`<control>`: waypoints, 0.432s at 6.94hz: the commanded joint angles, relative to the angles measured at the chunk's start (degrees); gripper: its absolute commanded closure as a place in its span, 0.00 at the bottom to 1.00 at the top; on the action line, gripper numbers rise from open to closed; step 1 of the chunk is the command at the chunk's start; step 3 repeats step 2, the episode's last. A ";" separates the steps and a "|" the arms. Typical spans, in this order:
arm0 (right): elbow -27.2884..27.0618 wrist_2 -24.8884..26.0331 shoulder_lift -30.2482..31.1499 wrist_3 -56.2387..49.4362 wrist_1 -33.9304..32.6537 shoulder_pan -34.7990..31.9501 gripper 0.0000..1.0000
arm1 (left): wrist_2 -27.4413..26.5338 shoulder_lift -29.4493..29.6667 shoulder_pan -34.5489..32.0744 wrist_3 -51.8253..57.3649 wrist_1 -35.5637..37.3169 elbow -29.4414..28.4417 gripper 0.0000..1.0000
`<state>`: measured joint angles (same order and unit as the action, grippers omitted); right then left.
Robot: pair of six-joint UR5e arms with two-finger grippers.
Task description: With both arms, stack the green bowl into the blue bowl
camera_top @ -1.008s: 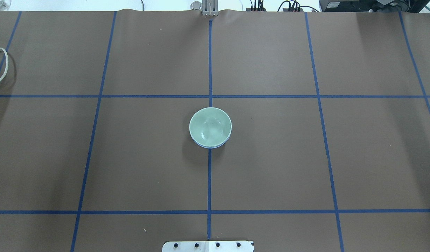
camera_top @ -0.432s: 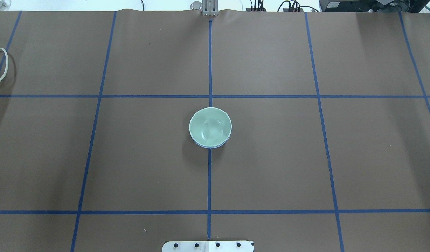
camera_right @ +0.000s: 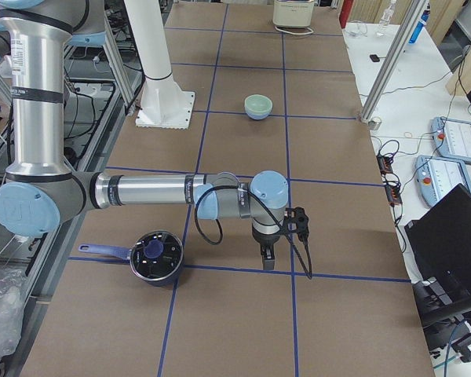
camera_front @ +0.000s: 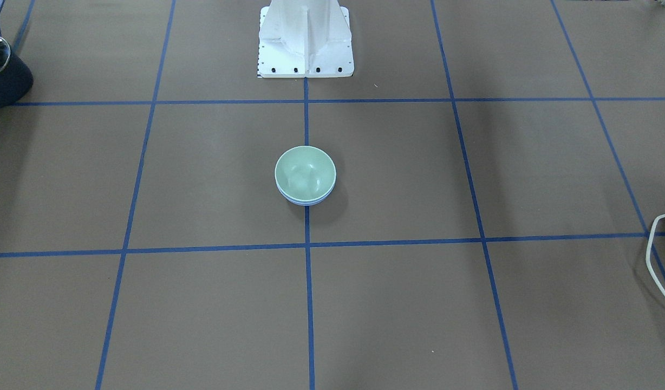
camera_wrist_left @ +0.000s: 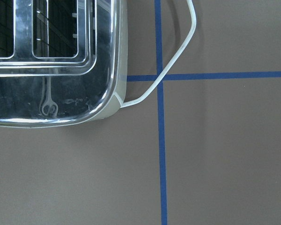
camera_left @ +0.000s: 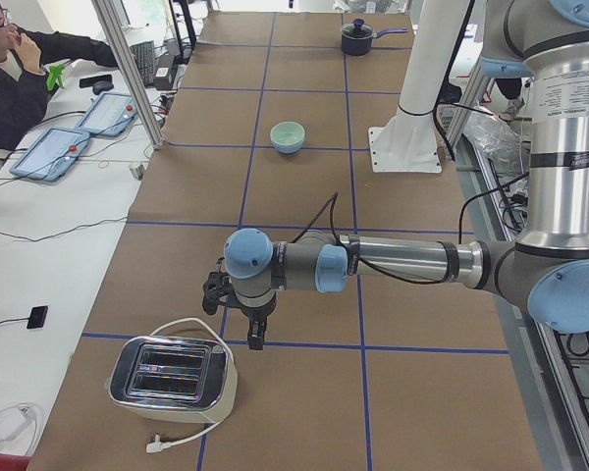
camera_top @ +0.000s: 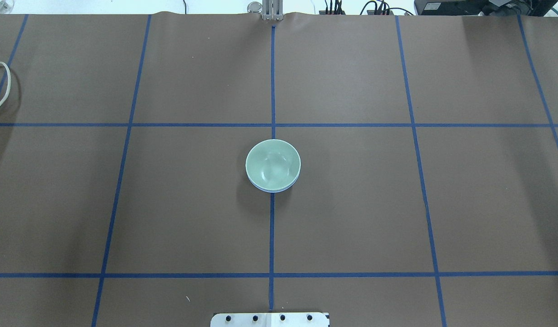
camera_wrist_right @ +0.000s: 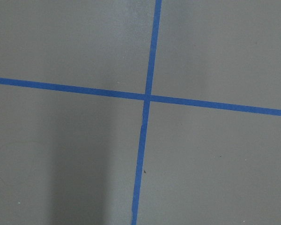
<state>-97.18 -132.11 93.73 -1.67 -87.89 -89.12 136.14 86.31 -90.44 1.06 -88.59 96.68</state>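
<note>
The green bowl sits nested inside the blue bowl at the table's centre, on the middle tape line. Only a thin blue rim shows under it. The stack also shows in the front view, green bowl on blue bowl. My left gripper hangs over the table's left end beside a toaster, far from the bowls. My right gripper hangs over the right end near a pot. Both show only in the side views, so I cannot tell whether they are open or shut.
A chrome toaster with a white cord stands at the left end, also under the left wrist camera. A dark pot stands at the right end. The white base pedestal stands at the table's near edge. An operator sits beside the table.
</note>
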 commanded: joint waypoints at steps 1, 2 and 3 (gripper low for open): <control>-0.03 0.10 -0.04 0.00 0.00 0.00 0.00 | 0.00 0.00 0.00 0.00 0.00 0.00 0.01; -0.03 0.01 -0.04 0.00 0.00 0.00 0.00 | 0.00 0.00 0.00 0.00 0.09 0.17 0.01; -0.03 0.01 -0.04 0.00 0.00 0.00 0.00 | 0.00 0.00 0.00 0.00 0.09 0.17 0.01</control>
